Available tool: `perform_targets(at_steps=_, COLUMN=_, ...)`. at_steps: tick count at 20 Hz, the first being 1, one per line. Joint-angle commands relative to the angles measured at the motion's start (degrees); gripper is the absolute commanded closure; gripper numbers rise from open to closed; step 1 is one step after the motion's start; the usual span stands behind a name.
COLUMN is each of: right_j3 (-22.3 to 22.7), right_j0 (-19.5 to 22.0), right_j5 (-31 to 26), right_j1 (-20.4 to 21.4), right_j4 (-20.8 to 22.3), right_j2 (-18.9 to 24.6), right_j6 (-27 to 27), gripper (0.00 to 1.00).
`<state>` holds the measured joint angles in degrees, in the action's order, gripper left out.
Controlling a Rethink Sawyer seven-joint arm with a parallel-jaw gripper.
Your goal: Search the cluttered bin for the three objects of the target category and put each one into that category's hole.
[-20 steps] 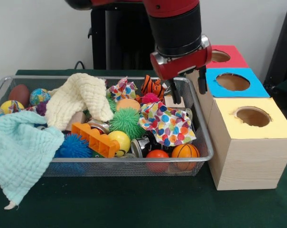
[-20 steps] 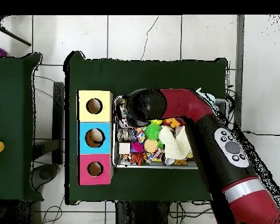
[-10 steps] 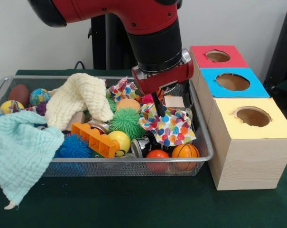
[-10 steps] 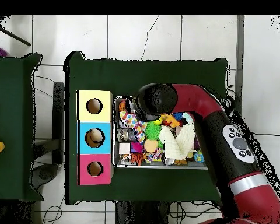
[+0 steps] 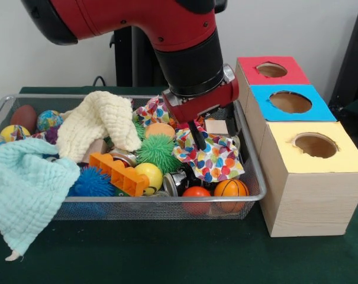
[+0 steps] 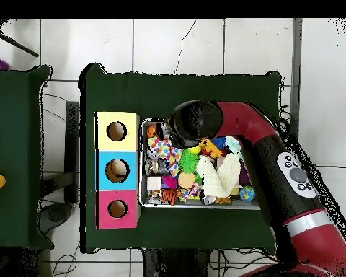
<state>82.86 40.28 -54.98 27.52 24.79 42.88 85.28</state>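
One gripper, fingers open, hangs over the polka-dot cloth near the wire bin's right rim beside the yellow box, while from overhead the arm covers the bin's upper middle.

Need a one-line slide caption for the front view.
Sawyer gripper hovering over polka-dot cloth in cluttered wire bin, beside the three-hole sorting box.

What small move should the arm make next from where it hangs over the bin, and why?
Probably a short descent straight down. The pincer hangs at the top edge of the polka-dot cloth, at the wire bin's end nearest the boxes. The cloth is draped over the clutter, so lifting it aside would likely expose hidden things. The pincer is already open; go slowly.
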Motion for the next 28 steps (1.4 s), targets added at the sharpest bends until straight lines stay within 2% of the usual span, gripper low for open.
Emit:
perform_targets(at_steps=1, right_j3=-4.1, right_j0=0.6, right_j5=-8.5, right_j1=-4.0, right_j4=4.4, right_j2=2.6, right_j6=-23.5, gripper=0.00)
perform_targets(at_steps=12, right_j3=-10.2, right_j0=0.5, right_j5=-11.9, right_j1=-8.4, right_j4=5.2, right_j2=1.3, right_j6=-28.1, gripper=0.00)
perform_targets(at_steps=15, right_j3=-10.7, right_j0=0.6, right_j5=-13.2, right_j1=-8.2, right_j4=5.1, right_j2=1.2, right_j6=-28.7, gripper=0.00)
perform_targets(at_steps=20, right_j3=-14.6, right_j0=0.5, right_j5=-15.5, right_j1=-8.3, right_j4=6.2, right_j2=0.4, right_j6=-30.2, gripper=0.00)
perform_targets(at_steps=24, right_j3=-15.2, right_j0=-0.4, right_j5=-14.1, right_j1=-5.9, right_j4=8.0, right_j2=-1.8, right_j6=-25.7, gripper=0.00)
perform_targets(at_steps=28, right_j3=-12.6, right_j0=0.1, right_j5=-11.4, right_j1=-2.2, right_j4=9.2, right_j2=-2.8, right_j6=-21.3, gripper=0.00)
